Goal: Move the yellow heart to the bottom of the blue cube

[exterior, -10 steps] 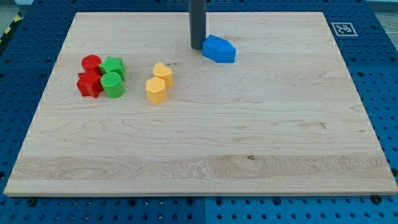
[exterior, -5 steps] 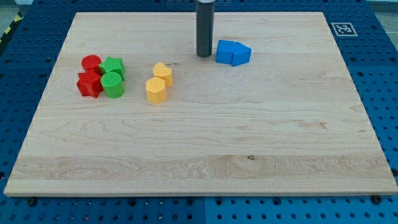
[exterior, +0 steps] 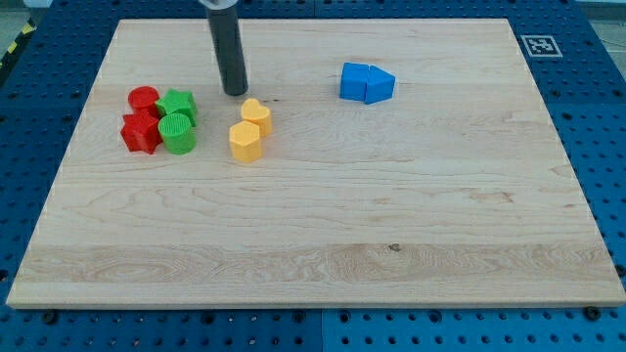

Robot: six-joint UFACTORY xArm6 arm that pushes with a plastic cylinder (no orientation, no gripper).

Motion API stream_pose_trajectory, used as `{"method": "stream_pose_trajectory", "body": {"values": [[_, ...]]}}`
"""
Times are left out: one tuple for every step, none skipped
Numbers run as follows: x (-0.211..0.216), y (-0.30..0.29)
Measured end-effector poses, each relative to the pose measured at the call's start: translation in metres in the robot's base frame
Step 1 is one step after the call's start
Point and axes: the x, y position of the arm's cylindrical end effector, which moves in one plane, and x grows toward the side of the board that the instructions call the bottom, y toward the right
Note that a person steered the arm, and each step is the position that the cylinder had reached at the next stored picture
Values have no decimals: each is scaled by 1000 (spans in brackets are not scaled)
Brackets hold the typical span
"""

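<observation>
My tip just above yellow heart; no readable writing

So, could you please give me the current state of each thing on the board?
my tip: on the board, just above the yellow blocks, apart from them
yellow blocks: two, touching, untouched
blue blocks: two, touching, at the view's upper right
red blocks: clustered against the green ones
green blocks: in that cluster

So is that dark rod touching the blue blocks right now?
No, my tip sits well to the view's left of the blue blocks, just above the two yellow blocks, with bare board between.
</observation>
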Motion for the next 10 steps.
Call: {"method": "stream_pose_trajectory", "body": {"values": [[17, -3], [33, -7], [52, -6], [68, 3], [74, 27], [75, 45], [74, 46], [38, 35], [33, 35], [29, 46]]}}
